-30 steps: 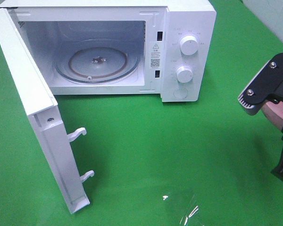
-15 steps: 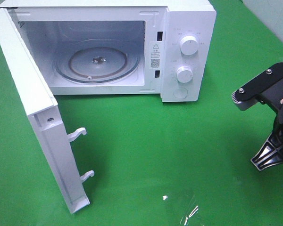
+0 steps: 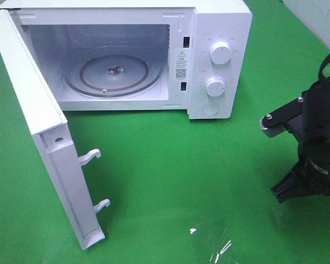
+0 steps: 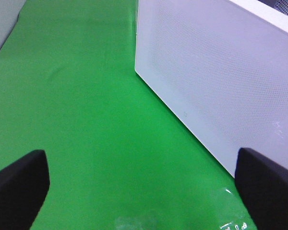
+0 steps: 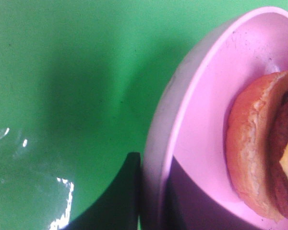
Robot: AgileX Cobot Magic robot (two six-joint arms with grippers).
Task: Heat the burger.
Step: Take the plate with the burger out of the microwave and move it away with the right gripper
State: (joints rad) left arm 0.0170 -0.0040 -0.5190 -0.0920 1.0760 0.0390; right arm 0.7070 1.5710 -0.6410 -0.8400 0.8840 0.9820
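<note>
Right now the microwave [image 3: 132,55] stands at the back of the green surface [image 3: 170,165] with its door [image 3: 38,126] swung wide open, showing the round glass tray [image 3: 114,71] lying bare inside the cavity. Two white knobs [image 3: 219,52] sit one above the other on the control panel, on the side of the microwave away from the door. Well off to that knob side of the microwave, near the edge of the high view, the right gripper [image 5: 144,191] hangs over the surface; its black body and a grey bracket hide whatever it carries from that camera. The right wrist view shows more: the fingers [image 5: 127,191] are clamped on the rim of a pink plate [image 5: 201,120], one dark finger outside the rim and the other pressing from inside. On that plate sits the burger [image 5: 259,143], seen edge-on, with a golden-brown bun, a dark layer and a bit of yellow cheese at the frame's edge. The plate and burger are held clear of the microwave, not inside it. The left gripper [image 4: 139,187] hovers beside the outer face of the microwave door, its two black fingers [image 4: 19,187] spread far apart with only green surface between them. A shiny patch of clear film [image 3: 217,245] lies on the surface in front of the microwave.
</note>
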